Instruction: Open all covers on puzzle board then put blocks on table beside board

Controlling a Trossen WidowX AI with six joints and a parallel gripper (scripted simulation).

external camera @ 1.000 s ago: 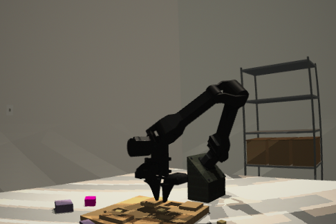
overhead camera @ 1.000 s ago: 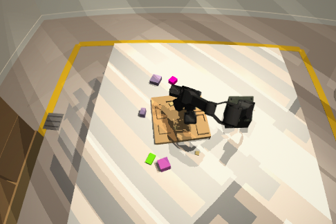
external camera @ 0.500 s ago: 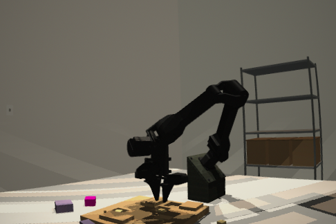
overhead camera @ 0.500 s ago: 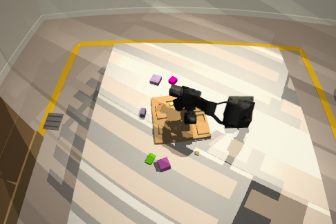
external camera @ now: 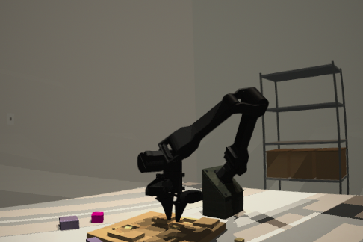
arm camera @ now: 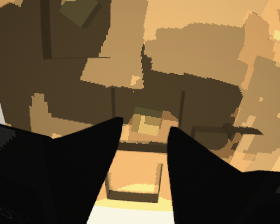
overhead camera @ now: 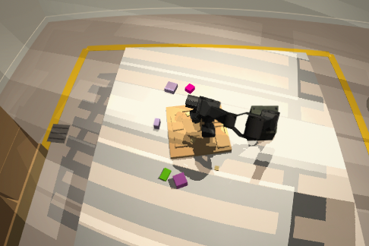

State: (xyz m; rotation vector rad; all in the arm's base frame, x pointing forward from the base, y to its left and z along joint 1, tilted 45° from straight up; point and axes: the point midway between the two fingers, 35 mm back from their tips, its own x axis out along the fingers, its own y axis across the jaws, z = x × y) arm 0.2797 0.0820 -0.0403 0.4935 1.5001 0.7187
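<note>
The black arm is bent at its elbow, the gripper pointed downward, its fingers held partly apart.

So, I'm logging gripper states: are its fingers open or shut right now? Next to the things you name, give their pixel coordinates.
Open: the gripper (external camera: 173,219) (arm camera: 145,128) shows a gap between its fingertips in the wrist view.

The puzzle board below the gripper looks like smooth, matt wood. The gripper's fingers look like matt black plastic.
</note>
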